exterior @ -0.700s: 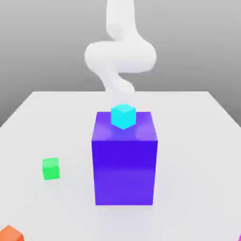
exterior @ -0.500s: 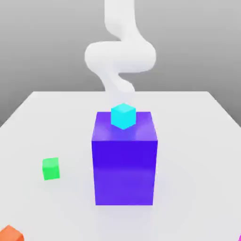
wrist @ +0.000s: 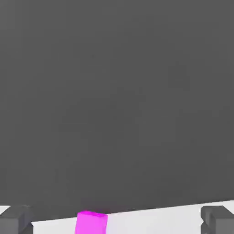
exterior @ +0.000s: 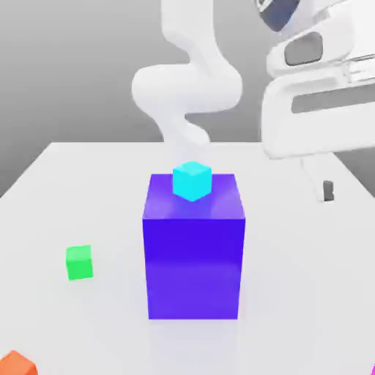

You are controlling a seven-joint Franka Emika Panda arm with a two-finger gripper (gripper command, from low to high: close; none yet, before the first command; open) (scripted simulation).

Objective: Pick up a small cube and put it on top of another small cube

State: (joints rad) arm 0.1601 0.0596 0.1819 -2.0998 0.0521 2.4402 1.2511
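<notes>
In the hand view the gripper (wrist: 117, 220) stands wide and holds nothing; the small cube (wrist: 91, 222) lies on the table (wrist: 155, 220) between its fingertips (wrist: 16, 219), probably farther off, toward nine o'clock of the midpoint.

The white table (exterior: 88, 190) carries a blue block (exterior: 193, 256) at center. A green cube (exterior: 79, 262) sits lower left, an orange cube (exterior: 16, 364) at the bottom-left corner. A pink cube (wrist: 91, 223) lies on it too.

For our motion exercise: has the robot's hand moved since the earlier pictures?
Yes. The gripper has come into the exterior view at its right, beside the big blue-purple block.
</notes>
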